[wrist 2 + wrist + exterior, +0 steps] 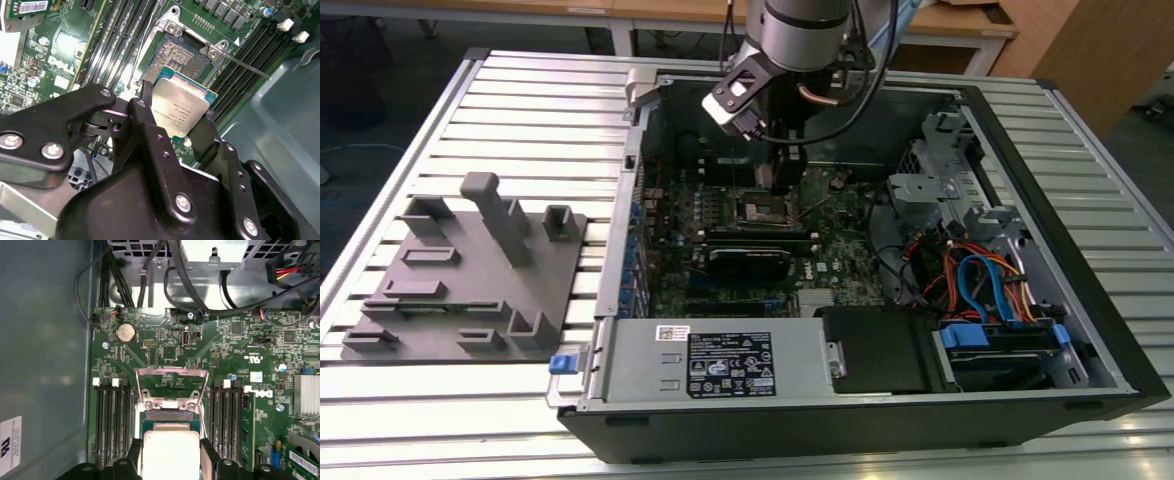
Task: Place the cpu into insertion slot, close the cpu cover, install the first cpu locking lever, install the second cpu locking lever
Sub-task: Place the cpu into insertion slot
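Silver-grey and flat, pinched at two opposite edges: holding the cpu (181, 106) between the narrow-set black fingers (145, 125) of the gripper (176, 122), metal top facing up toward both wrist views. Hanging just above the insertion slot (182, 52), apart from it and not yet seated. Looking past the chip at a bare field of contacts inside the silver rim, so nothing in the socket so far. Reaching down into the open computer case (1067, 400) on the slatted tabletop (520, 100), over the green motherboard (165, 347) and between the banks of long black memory slots (112, 420).

Judging progress: early, within the first step. Carrying done, placing not. Probably seeing the cpu cover (172, 372) as the thin silver frame standing open beyond the slot in the first wrist view, though hard to tell frame from lever wire at that angle. Seeing one thin locking lever (247, 66) sticking out free beside the socket, unlatched. Left, by this reading: seating the chip, closing the cover, latching both levers.
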You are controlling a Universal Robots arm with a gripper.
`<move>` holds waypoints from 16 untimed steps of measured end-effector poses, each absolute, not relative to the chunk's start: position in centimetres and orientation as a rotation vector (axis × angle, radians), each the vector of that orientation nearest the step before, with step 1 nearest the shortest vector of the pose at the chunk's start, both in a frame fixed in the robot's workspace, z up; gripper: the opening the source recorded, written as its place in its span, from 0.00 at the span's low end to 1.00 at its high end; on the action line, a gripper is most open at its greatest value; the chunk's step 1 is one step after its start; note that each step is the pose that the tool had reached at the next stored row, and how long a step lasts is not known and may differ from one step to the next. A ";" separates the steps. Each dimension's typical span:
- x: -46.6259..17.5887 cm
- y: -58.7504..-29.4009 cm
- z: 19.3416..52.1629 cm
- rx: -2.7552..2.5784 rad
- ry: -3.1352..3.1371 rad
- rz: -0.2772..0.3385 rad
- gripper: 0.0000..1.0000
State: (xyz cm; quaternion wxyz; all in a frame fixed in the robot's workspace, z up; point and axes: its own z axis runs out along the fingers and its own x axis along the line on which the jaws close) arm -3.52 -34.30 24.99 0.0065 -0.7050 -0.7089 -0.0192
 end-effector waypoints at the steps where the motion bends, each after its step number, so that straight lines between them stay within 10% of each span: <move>1: -3.5 -34.3 24.8 -2.206 -2.218 -0.060 0.54; 16: -4.1 -34.3 23.0 -2.210 -2.244 -0.065 0.54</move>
